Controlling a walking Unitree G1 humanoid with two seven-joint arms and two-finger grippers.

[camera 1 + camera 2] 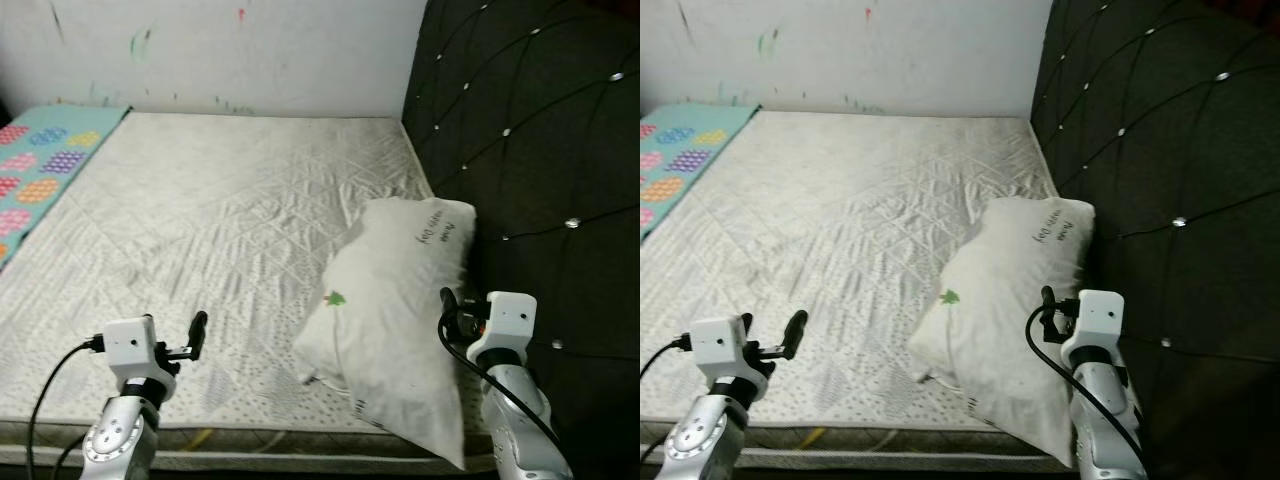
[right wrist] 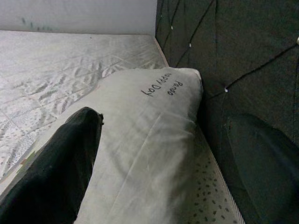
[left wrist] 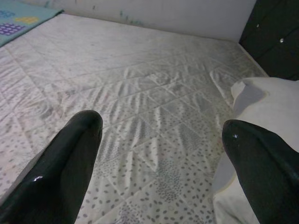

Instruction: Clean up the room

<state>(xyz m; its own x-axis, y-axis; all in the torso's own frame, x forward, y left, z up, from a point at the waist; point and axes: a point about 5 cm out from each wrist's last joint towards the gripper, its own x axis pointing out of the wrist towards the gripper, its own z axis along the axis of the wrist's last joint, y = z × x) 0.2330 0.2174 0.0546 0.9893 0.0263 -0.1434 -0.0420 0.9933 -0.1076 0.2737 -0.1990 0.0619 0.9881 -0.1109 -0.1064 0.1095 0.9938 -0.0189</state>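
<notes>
Starting at the far left, a turquoise blanket (image 1: 45, 165) printed with coloured dot clusters lies along the left side of the bed (image 1: 200, 230), reaching back toward the white wall (image 1: 250, 50), which carries a few faint paint marks. The bed is covered by a pale quilted mattress cover, wrinkled across its middle and speckled with small dots near the front edge.

Near the front left, the left end effector (image 1: 196, 335) hangs well above the front part of the mattress, its silver arm and a black cable rising from below. In the left wrist view its two black fingers (image 3: 65, 163) stand wide apart with nothing between them, bare quilting showing in the gap and the pillow's edge just beside the farther finger.

To the right lies the white pillow (image 1: 400, 310), running lengthwise from the front edge of the bed toward the headboard side, with a small green mark on its near face and dark handwriting-style lettering near its far end. Its front corner overhangs the mattress edge.

Further right, the right end effector (image 1: 447, 305) sits at the pillow's right side, between the pillow and the dark tufted headboard (image 1: 540, 150). In the right wrist view its fingers (image 2: 56, 172) are spread wide, one lying over the pillow, the other against the headboard panel.
</notes>
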